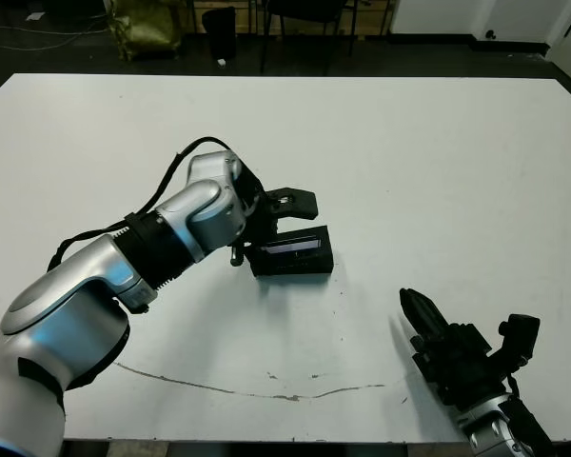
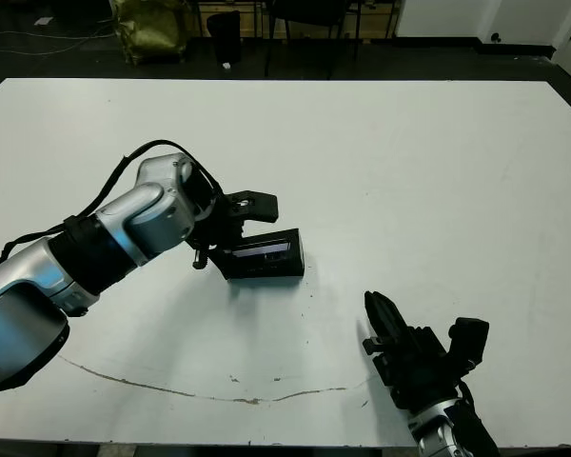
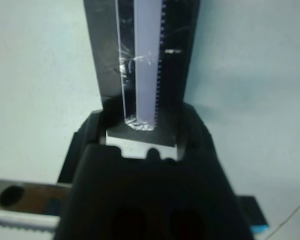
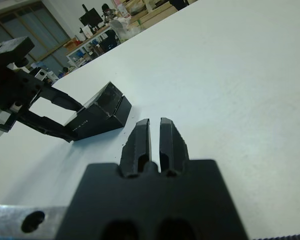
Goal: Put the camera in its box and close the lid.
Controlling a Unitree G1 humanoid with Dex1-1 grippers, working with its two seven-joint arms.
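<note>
Counter (image 1: 438, 143): white, with a thin dark scuff line near its front edge.
Box (image 1: 295, 265): black, closed, resting near the counter's centre.
Lid (image 1: 293, 245): seated on the box, glossy strip facing up.
Left end effector (image 1: 266, 226): at the box's left end, fingers spread, one above and one beside the lid.
Right end effector (image 4: 155, 137): clenched, empty, near the front right, well apart from the box.
Camera: not visible.
</note>
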